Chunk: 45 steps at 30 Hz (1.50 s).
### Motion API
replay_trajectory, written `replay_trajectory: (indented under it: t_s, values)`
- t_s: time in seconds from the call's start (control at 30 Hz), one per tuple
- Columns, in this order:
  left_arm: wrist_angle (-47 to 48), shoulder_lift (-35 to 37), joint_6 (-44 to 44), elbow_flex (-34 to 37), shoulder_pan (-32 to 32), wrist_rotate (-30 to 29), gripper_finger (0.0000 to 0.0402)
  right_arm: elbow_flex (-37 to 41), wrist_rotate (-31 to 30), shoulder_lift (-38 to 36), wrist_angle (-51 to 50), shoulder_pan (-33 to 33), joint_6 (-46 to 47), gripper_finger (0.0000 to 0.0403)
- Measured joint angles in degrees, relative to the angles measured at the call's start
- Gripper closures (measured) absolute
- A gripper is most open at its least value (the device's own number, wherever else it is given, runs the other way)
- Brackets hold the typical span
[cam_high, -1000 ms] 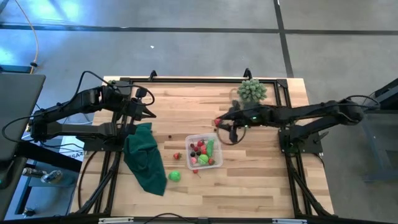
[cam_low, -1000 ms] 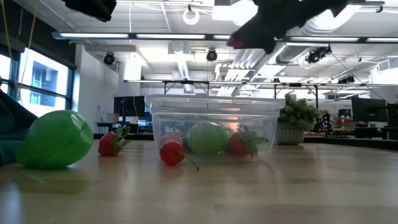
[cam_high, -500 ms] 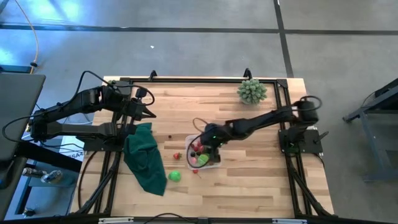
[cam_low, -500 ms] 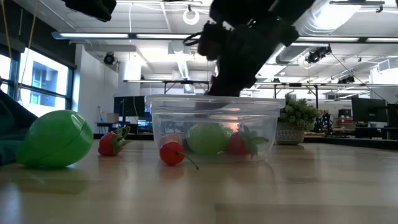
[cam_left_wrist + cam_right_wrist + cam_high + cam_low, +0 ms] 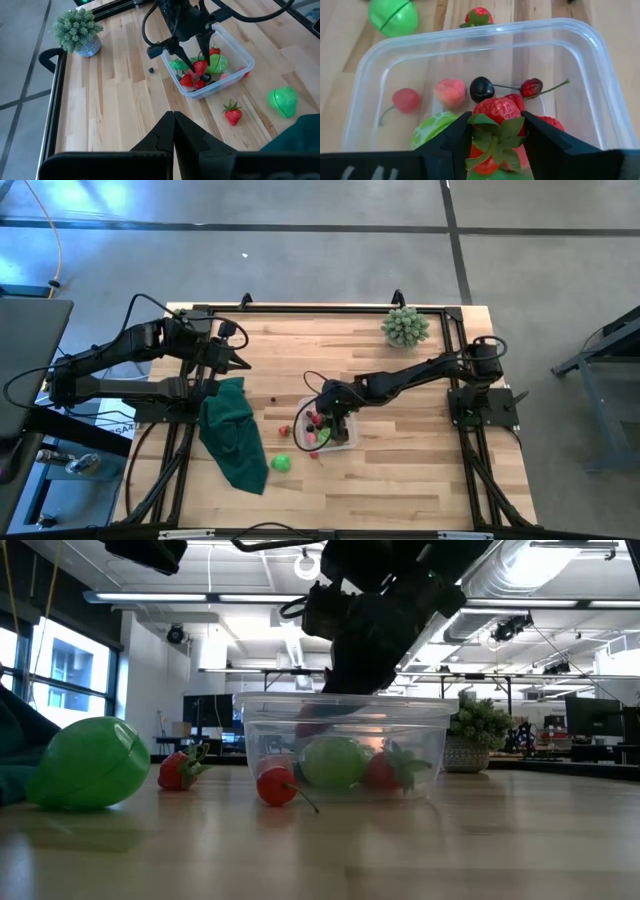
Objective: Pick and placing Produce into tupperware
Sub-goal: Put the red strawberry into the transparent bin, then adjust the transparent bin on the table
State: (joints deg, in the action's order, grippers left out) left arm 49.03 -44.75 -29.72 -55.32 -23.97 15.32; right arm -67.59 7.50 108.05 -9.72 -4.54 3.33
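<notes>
The clear tupperware stands mid-table and holds several produce pieces: cherries, a peach, green pieces, strawberries. My right gripper reaches down into it, shut on a strawberry. On the table to the left of the tupperware lie a green ball and another strawberry, and right in front of its near side a cherry. My left gripper waits shut and raised at the far left, touching nothing. My right gripper pinches the strawberry's two sides between its two fingers, the leafy cap toward the wrist. The fingers slant down from the table's right side. The strawberry sits inside the tupperware's rim, over the other pieces; whether it touches them I cannot tell.
A dark green cloth lies at the left near the left arm. A pale green potted plant stands at the far right corner. A small dark bit lies far left of the tupperware. Bare wood lies at the near right.
My right gripper has gone from the table's far right side, near the plant, toward the near left and down into the tupperware, tipping more steeply downward, with the strawberry still between its fingers. In the last half second it has nearly stopped.
</notes>
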Motion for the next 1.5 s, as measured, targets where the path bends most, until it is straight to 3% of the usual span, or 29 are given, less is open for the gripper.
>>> replay_trajectory:
  t_s: [0.57,0.83,1.5]
  values:
    - [0.0,0.0,0.0,0.0,0.0,0.0,0.0401,0.0,-0.8,0.0,0.8,0.0,-0.8,0.0202]
    - [0.0,0.0,0.0,0.0,0.0,0.0,0.0401,0.0,0.0,-2.9,-0.7,-0.3,-0.6,0.0202]
    - [0.0,0.0,0.0,0.0,0.0,0.0,0.0401,0.0,-4.0,-3.1,-6.1,-9.8,4.9,0.0201]
